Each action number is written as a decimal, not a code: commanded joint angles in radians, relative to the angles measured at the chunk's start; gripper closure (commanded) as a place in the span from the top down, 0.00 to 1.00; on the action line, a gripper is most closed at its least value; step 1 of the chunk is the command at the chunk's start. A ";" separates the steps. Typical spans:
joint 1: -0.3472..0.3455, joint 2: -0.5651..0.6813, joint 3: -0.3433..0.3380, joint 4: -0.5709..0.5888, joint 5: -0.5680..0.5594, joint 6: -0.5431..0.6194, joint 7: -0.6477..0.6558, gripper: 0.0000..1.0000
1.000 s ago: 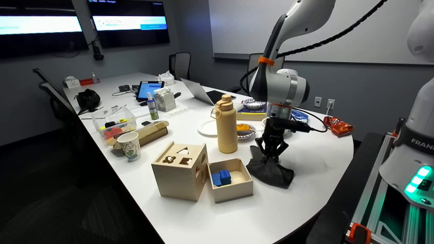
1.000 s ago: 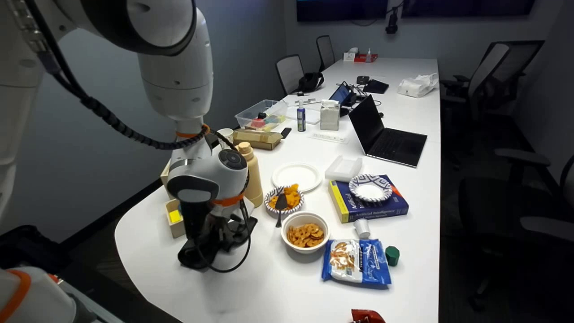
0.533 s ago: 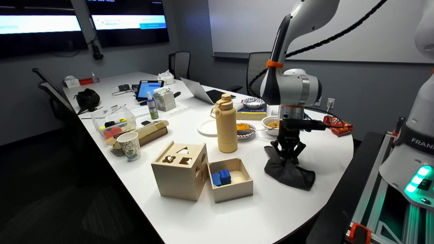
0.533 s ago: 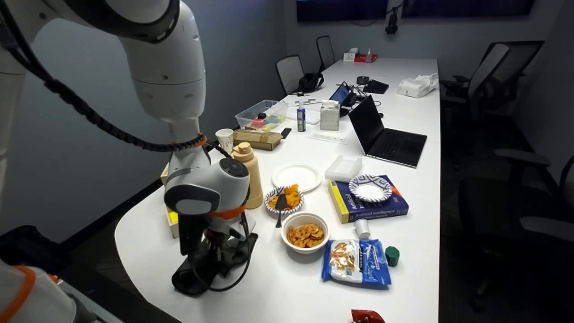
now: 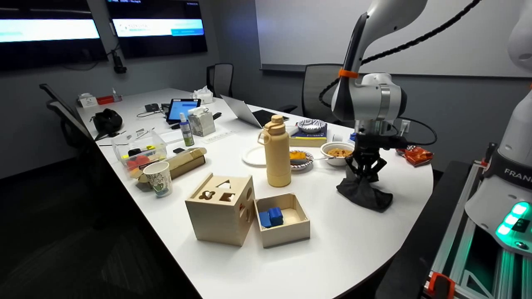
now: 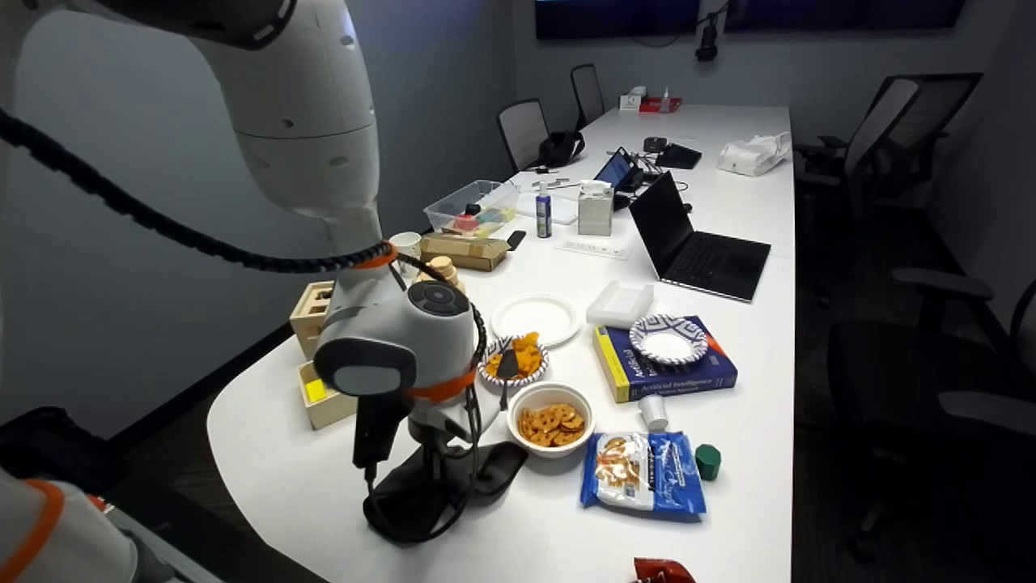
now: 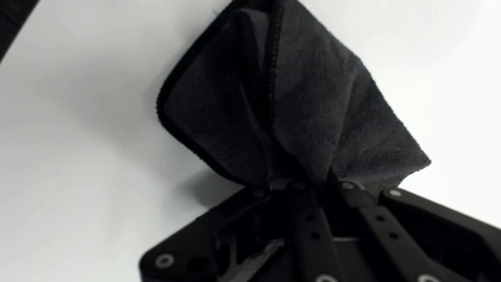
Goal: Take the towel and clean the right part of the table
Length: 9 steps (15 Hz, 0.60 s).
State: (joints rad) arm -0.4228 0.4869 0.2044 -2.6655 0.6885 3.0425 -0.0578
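Observation:
A dark grey towel [image 5: 368, 195] lies bunched on the white table [image 5: 332, 261] in both exterior views [image 6: 409, 498]. My gripper [image 5: 365, 176] points down and is shut on the towel's middle. In the wrist view the towel [image 7: 313, 98] fans out from between the fingertips of my gripper [image 7: 313, 186], and its stitched edges spread over the white surface. The pinched part is hidden between the fingers. In an exterior view one end of the towel lies close to the white bowl of pretzels [image 6: 550, 425].
A tan bottle [image 5: 277, 162], a wooden shape box [image 5: 220, 220] and an open wooden tray [image 5: 286, 236] stand to one side. Near the bowl are a patterned bowl with orange food [image 6: 526, 360], a blue snack bag [image 6: 643, 474], a book [image 6: 696, 376] and a red bag [image 5: 415, 155].
The gripper has dragged the towel away from the wooden tray and bottle, first toward the robot base, then toward the pretzel bowl. It stays shut on the towel throughout.

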 commanded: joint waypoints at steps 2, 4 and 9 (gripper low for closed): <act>0.025 0.053 0.038 0.108 0.006 0.018 0.019 0.02; 0.000 0.071 0.098 0.151 0.010 -0.009 -0.012 0.02; 0.017 0.088 0.156 0.187 -0.051 -0.154 -0.046 0.02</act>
State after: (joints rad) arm -0.4132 0.5637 0.3535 -2.5006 0.6794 2.9871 -0.0809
